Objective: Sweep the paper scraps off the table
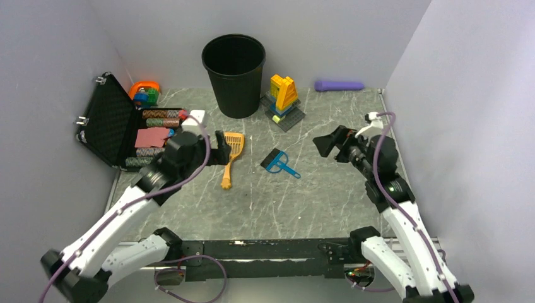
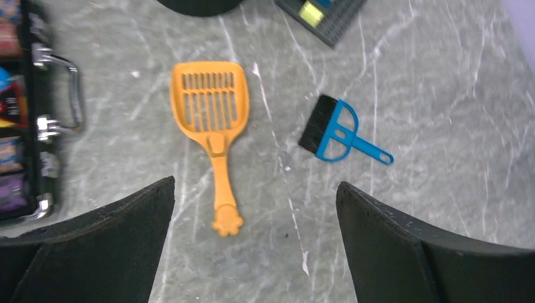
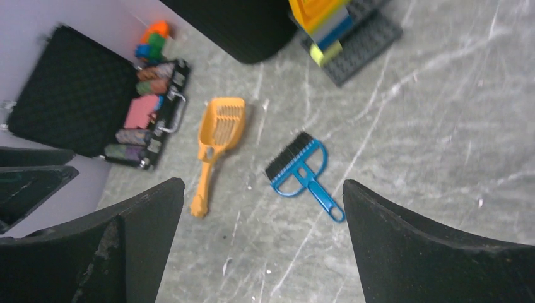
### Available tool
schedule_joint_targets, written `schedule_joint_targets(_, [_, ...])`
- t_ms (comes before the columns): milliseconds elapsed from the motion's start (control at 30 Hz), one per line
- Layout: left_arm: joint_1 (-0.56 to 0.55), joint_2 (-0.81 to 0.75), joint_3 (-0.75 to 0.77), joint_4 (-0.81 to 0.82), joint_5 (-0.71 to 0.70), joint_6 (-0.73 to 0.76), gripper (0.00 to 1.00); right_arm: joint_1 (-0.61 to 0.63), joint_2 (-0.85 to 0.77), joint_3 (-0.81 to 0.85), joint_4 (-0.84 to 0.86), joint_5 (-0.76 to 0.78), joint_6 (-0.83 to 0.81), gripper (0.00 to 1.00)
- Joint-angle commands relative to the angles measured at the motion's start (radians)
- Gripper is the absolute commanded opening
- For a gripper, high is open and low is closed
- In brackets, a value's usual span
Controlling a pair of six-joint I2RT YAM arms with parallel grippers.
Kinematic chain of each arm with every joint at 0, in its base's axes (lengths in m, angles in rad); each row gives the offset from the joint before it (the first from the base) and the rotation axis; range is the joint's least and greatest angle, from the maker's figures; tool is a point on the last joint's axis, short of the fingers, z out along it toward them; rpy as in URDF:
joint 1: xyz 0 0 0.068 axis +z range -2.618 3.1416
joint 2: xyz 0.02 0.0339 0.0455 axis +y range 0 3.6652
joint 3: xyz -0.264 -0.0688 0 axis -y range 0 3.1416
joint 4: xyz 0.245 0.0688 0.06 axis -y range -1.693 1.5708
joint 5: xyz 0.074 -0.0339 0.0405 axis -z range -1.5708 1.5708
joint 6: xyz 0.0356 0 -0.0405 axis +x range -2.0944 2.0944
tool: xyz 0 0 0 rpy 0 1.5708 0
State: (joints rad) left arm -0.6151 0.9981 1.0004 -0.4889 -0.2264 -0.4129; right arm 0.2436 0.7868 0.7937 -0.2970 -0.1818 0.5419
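My left gripper (image 2: 255, 183) hung with fingers spread wide, nothing between them, just beside the orange slotted scoop (image 2: 211, 104). My right gripper (image 3: 264, 182) was likewise spread and empty, well right of the scoop. The blue hand brush (image 2: 334, 129) lay right of the scoop on the grey marbled table (image 1: 315, 189), and the black bin (image 1: 233, 76) stood beyond the scoop.

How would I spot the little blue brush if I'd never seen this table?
Start at the tall black plastic bin at the back of the grey marble-patterned table. In front of it lie two tools; the blue plastic hand brush is the right one. Unlike the slotted orange plastic scoop, it has black bristles.
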Motion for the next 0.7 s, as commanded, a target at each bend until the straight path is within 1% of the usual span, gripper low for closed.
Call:
schedule_joint_targets(0, [-0.002, -0.164, -0.149, 0.087, -0.196, -0.001, 0.99, -0.002, -0.154, -0.033, 0.109, 0.032, -0.048, 1.00])
schedule_joint_targets(67, [-0.003, -0.228, -0.208, 0.099, -0.231, -0.011, 0.99, -0.003, -0.238, -0.108, 0.165, 0.075, -0.048, 1.00])
schedule_joint_targets(133, [-0.003, -0.277, -0.255, 0.104, -0.251, -0.030, 1.00, -0.003, -0.319, -0.177, 0.184, 0.161, -0.056, 1.00])
schedule_joint_targets(233, [-0.003, -0.332, -0.308, 0.112, -0.251, -0.041, 0.99, -0.003, -0.397, -0.213, 0.141, 0.259, -0.074, 1.00])
schedule_joint_targets(300, [-0.002, -0.357, -0.329, 0.112, -0.250, -0.049, 1.00, -0.003, -0.425, -0.214, 0.102, 0.280, -0.100, 1.00])
schedule_joint_targets(500, [-0.003, -0.389, -0.357, 0.126, -0.235, -0.052, 0.99, -0.002, -0.431, -0.195, 0.028, 0.263, -0.115, 1.00])
schedule_joint_targets(667, [-0.003, -0.389, -0.378, 0.149, -0.244, -0.073, 0.99, -0.003, -0.382, -0.181, 0.058, 0.245, -0.111, 1.00])
